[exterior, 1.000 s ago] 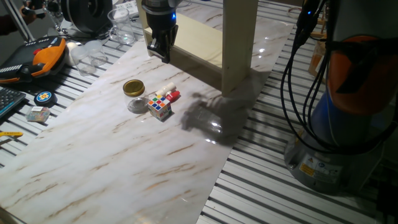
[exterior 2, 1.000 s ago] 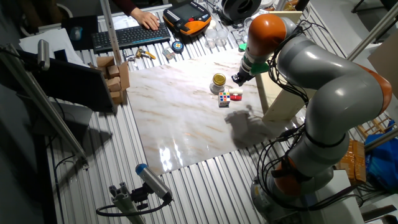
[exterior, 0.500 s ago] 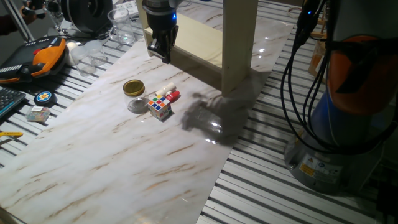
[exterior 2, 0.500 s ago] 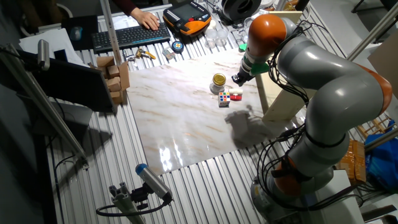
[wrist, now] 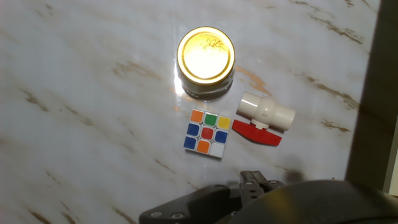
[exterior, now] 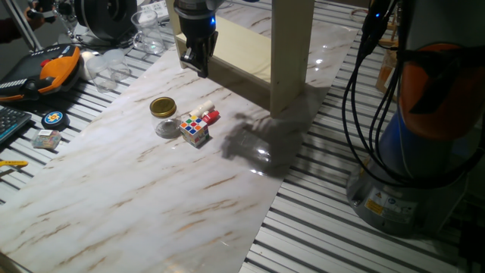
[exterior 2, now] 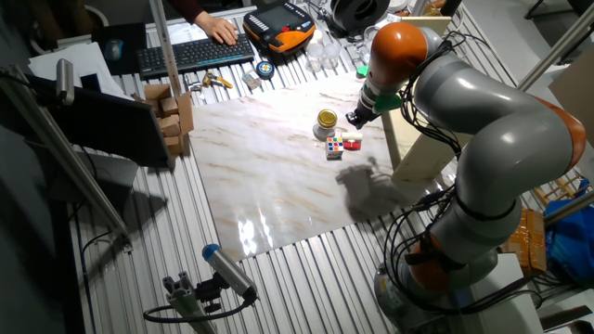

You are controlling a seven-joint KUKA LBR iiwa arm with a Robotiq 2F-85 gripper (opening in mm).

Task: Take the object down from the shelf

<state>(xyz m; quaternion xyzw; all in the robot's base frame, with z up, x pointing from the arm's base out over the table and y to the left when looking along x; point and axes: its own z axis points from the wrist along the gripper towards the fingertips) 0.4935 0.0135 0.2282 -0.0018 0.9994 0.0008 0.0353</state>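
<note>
The cream wooden shelf (exterior: 291, 53) stands at the back right of the marble board; it also shows in the other fixed view (exterior 2: 419, 148) and as a dark edge at the right of the hand view (wrist: 380, 93). I see nothing on its visible boards. My gripper (exterior: 195, 64) hangs in front of the shelf's left end, above the board, fingers together and empty; it also shows in the other fixed view (exterior 2: 355, 116). Below it lie a gold-lidded jar (wrist: 206, 60), a Rubik's cube (wrist: 207, 133) and a white valve with a red handle (wrist: 265, 118).
The marble board (exterior: 129, 197) lies on a slatted metal table. At the far left are an orange-and-black pendant (exterior: 53, 68), clear plastic cups (exterior: 148, 30) and a small round tin (exterior: 53, 118). A keyboard with a person's hand (exterior 2: 195, 51) is at the back.
</note>
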